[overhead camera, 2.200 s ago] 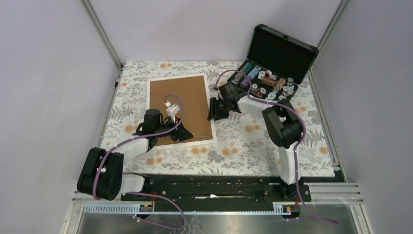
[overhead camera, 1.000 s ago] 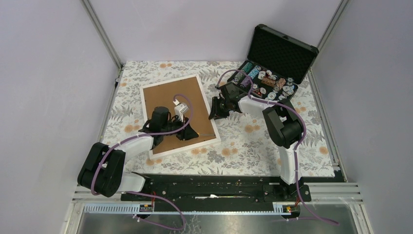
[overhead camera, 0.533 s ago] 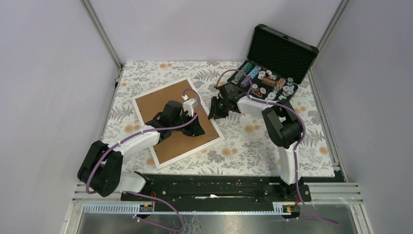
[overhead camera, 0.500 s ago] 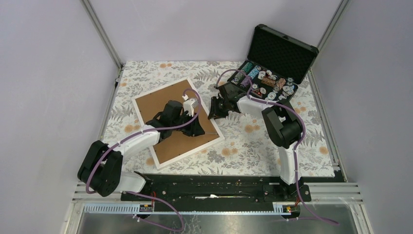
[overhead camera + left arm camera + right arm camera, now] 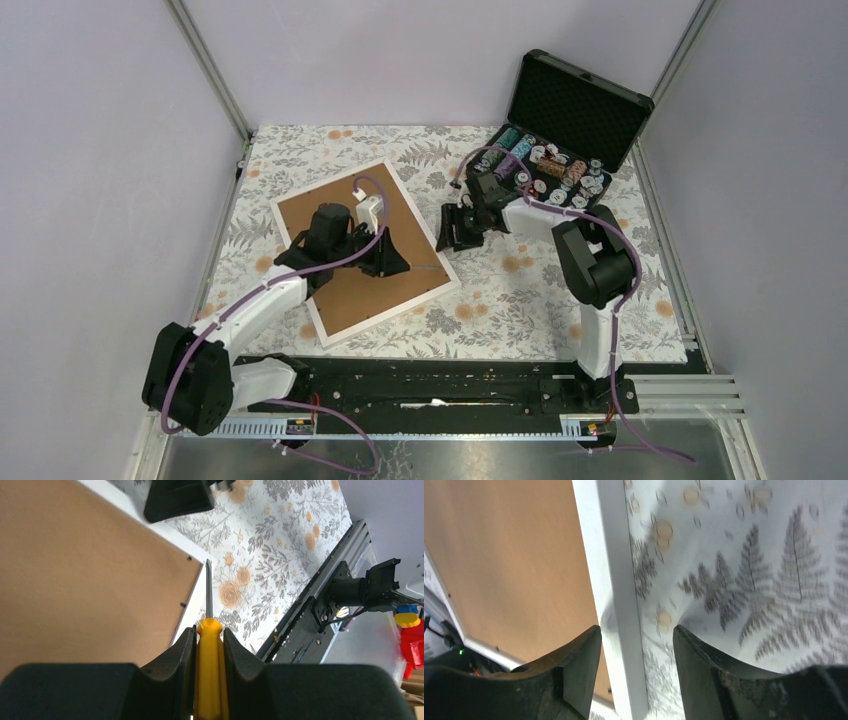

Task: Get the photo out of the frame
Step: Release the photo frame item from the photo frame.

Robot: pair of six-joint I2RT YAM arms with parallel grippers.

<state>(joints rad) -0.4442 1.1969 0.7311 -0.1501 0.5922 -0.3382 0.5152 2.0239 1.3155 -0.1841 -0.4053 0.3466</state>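
Beside right pincer (image 5: 635, 636), frame (image 5: 605, 565)

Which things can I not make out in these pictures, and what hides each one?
The photo: no view shows it; the frame lies face down and its brown backing covers it.
The dark tabs at the backing's edge: left wrist view, too small to judge.
Whether the screwdriver tip in the left gripper touches the frame: top view, too thin.
Whether the right gripper touches the frame: right wrist view, blurred.
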